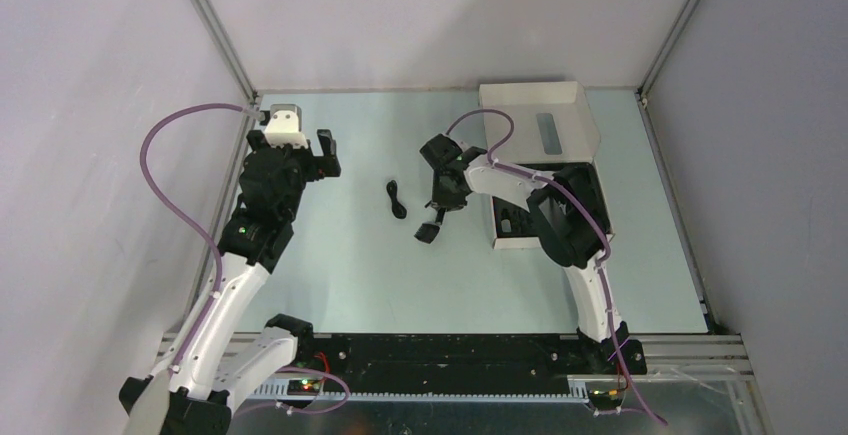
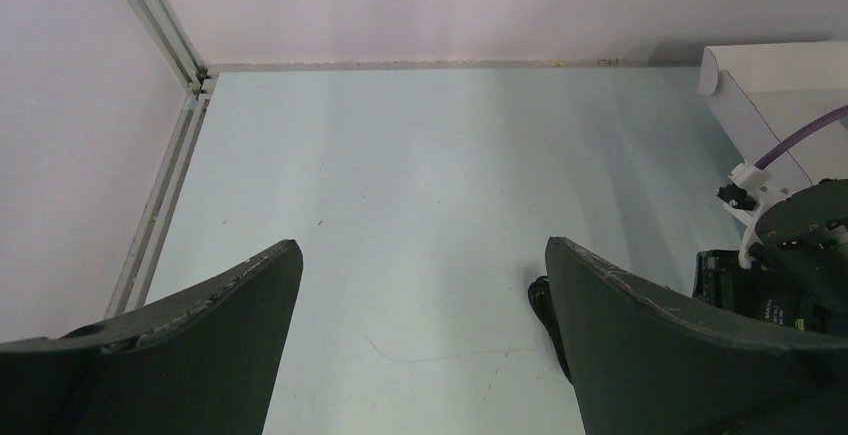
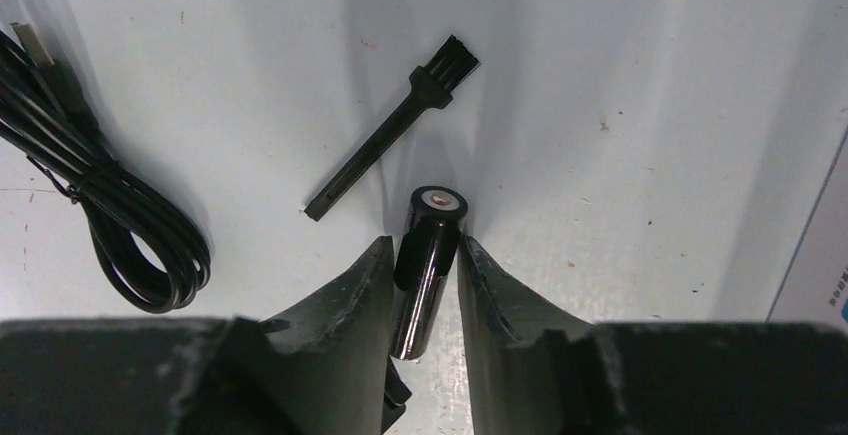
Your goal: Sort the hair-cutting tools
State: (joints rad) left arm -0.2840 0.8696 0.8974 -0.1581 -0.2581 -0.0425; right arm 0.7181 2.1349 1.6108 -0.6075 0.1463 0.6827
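Pick step: your right end effector (image 3: 425, 247) is gripping battery (image 3: 432, 217); left end effector (image 2: 422, 250) gaping, empty. Next probably needing lift clear of brush (image 3: 390, 140).

Top external: high, behind the arm bases, angled down and forward over the whole bench (image 1: 370, 285). Left wrist: raised, facing the back wall across the bench between left pincer (image 2: 422, 250) fingers; white box (image 2: 770, 65) at right edge, shared with top. Right wrist: very close, near straight down past right pincer (image 3: 425, 245); cord (image 3: 100, 205) shared with top.
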